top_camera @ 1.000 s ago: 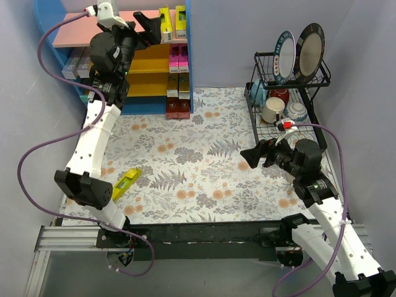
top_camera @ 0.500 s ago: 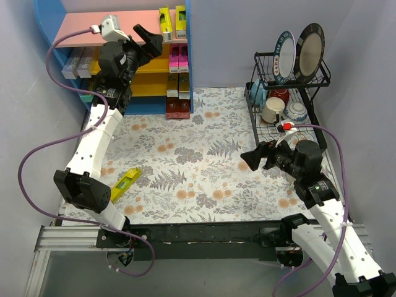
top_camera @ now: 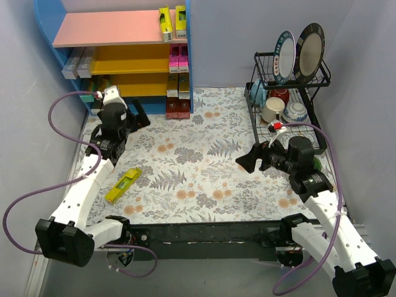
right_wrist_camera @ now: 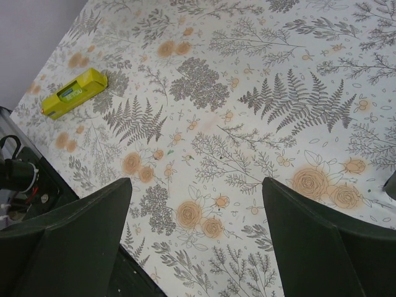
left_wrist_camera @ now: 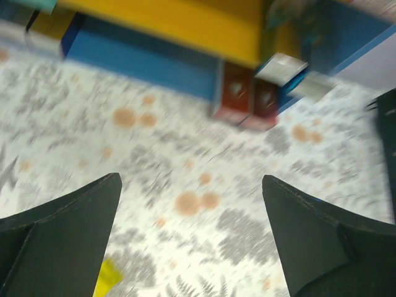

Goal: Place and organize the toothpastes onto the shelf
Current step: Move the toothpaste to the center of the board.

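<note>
One yellow toothpaste box [top_camera: 123,184] lies loose on the flowered table at the left; it also shows in the right wrist view [right_wrist_camera: 73,93], and its end shows in the left wrist view [left_wrist_camera: 106,279]. The shelf [top_camera: 105,28] stands at the back left, with yellow boxes [top_camera: 171,21] on its pink top, magenta boxes [top_camera: 178,60] below them, dark red boxes [top_camera: 177,106] at the bottom and silver boxes [top_camera: 78,63] at the left. My left gripper [top_camera: 139,116] is open and empty, low in front of the shelf. My right gripper [top_camera: 249,161] is open and empty above the table's right half.
A black wire dish rack [top_camera: 286,93] with plates, cups and bowls stands at the back right. The table's front edge [top_camera: 204,232] runs along a black rail.
My left arm has drawn back from the shelf's top board and dropped low towards the table in front of the shelf. The right gripper has shifted slightly left.
</note>
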`<action>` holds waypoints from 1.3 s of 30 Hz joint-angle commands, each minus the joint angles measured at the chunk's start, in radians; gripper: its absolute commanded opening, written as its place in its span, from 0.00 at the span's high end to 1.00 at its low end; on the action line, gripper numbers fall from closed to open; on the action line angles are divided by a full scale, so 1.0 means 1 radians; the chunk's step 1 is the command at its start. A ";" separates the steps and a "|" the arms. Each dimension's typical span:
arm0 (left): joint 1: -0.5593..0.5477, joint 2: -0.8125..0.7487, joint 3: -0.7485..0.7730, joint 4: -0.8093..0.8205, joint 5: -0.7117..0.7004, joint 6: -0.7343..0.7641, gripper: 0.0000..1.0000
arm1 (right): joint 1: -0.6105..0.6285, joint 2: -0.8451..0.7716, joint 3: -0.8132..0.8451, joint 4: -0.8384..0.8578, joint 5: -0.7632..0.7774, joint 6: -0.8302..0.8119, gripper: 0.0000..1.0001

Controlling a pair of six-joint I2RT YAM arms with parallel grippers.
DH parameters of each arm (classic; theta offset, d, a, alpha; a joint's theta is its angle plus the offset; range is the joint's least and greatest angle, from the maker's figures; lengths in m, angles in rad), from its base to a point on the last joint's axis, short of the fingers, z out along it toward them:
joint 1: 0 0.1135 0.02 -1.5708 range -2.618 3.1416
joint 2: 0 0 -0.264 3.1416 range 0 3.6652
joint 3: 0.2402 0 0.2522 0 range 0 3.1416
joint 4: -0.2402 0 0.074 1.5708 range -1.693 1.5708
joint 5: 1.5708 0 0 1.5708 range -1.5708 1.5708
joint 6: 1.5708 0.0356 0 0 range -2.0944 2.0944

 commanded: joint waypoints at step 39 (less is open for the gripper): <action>-0.015 0.253 -0.331 0.037 0.242 -0.426 0.10 | -0.002 0.022 -0.063 0.075 -0.053 -0.048 0.07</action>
